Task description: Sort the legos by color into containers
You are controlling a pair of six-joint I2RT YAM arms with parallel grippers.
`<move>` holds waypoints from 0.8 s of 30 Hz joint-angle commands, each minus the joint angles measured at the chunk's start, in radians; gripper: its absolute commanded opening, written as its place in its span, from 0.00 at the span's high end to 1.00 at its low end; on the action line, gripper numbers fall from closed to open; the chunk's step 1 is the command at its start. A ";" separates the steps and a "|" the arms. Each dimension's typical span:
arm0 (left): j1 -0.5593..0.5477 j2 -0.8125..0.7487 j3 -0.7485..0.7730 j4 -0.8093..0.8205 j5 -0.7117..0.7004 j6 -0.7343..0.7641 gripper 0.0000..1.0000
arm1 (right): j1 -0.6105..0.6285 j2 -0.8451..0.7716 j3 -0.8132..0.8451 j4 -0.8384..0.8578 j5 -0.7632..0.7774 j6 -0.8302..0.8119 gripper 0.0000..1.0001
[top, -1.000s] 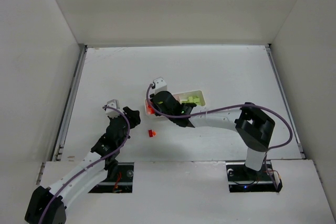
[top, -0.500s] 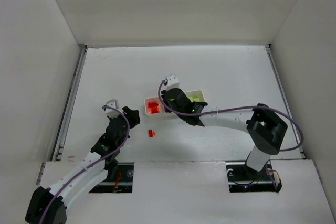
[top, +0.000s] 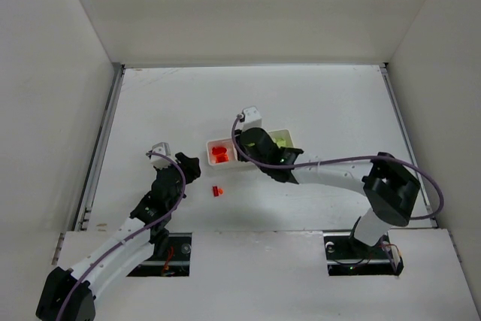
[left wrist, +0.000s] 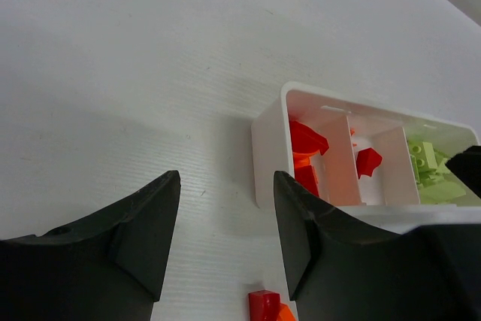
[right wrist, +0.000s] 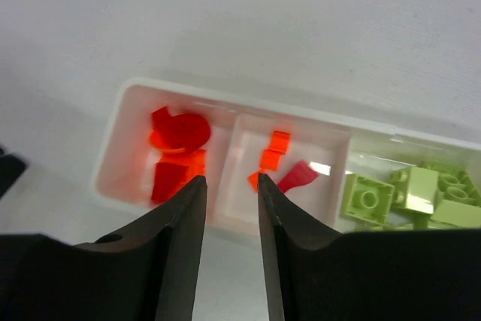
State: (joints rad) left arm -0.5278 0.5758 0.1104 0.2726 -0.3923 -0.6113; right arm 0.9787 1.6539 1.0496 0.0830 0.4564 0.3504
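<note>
The white tray (top: 288, 132) lies mid-table. Its left compartment holds red and orange legos (right wrist: 176, 155), the middle one small orange pieces (right wrist: 274, 148) and a red piece (right wrist: 299, 176), the right one yellow-green bricks (right wrist: 409, 189). My right gripper (right wrist: 230, 180) hovers over the divider between the left and middle compartments, jaws slightly apart and empty; it also shows in the top view (top: 242, 149). A loose red brick (top: 218, 191) with an orange piece (left wrist: 282, 313) against it lies on the table in front of the tray. My left gripper (left wrist: 225, 178) is open and empty, just left of that brick.
White walls enclose the table on three sides. A metal rail (top: 101, 140) runs along the left edge. The right arm (top: 331, 174) stretches across the table in front of the tray's right end.
My right gripper has moved to the right, from over the left compartment to the divider beside the middle one, uncovering the red pieces. The left arm and the loose brick have not moved.
</note>
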 commanded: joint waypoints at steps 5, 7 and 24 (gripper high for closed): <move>0.005 -0.002 -0.009 0.043 -0.002 -0.007 0.50 | 0.234 0.003 0.015 0.044 -0.047 0.007 0.63; 0.012 -0.004 -0.009 0.039 0.001 -0.007 0.51 | 0.264 0.035 0.030 0.040 -0.048 0.030 0.58; 0.033 -0.024 -0.015 0.022 0.004 -0.024 0.51 | 0.252 0.227 0.092 0.043 -0.064 0.104 0.50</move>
State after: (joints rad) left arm -0.5018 0.5472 0.1040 0.2710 -0.3923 -0.6277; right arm 1.2346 1.8648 1.0874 0.0952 0.3943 0.4427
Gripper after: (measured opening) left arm 0.494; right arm 0.503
